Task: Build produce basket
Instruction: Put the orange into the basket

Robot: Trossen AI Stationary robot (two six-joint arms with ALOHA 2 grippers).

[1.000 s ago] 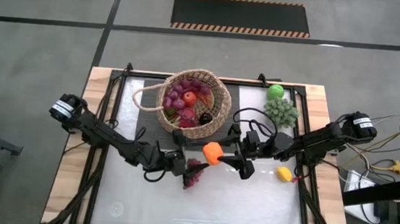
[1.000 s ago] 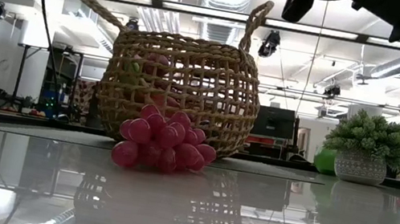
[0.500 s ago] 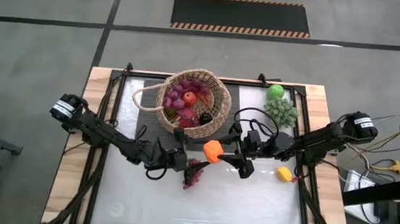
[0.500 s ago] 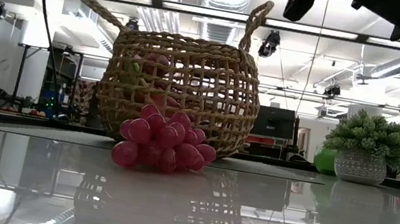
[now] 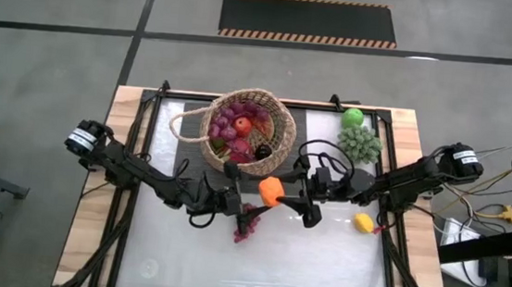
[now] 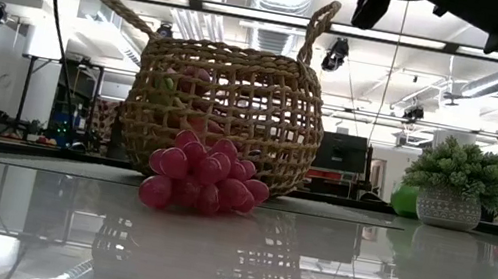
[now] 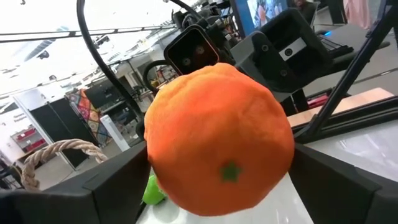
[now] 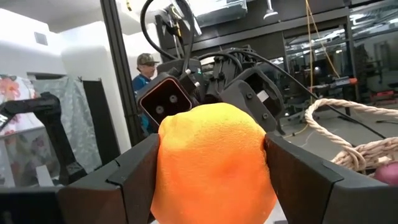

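An orange [image 5: 270, 190] hangs above the table's middle, just near of the wicker basket [image 5: 283, 146]. My right gripper [image 5: 283, 195] comes from the right and is shut on it. My left gripper [image 5: 257, 197] comes from the left, open, with a finger on each side of the same orange [image 7: 217, 137]. A pink grape bunch [image 5: 247, 225] lies on the table below my left gripper and in front of the basket [image 6: 223, 115]. Grapes, a red apple and a dark round fruit lie inside the basket. My right gripper pinches the orange's two opposite sides [image 8: 166, 163] between its two fingers, level, from the table's right. The orange is lifted clear of the table. My left gripper's fingers [image 7: 118, 177] flank the orange closely from the table's left; I cannot tell whether they touch it.
A lemon [image 5: 363, 223] lies on the table right of my right gripper. A green apple [image 5: 353, 118] and a spiky leafy clump [image 5: 360, 141] stand at the far right. The table's near half is bare white surface [image 5: 254, 273].
The orange, between both grippers, has crept a little toward the table's far edge and the basket. My left wrist has turned slightly. The grape bunch has stayed where it was.
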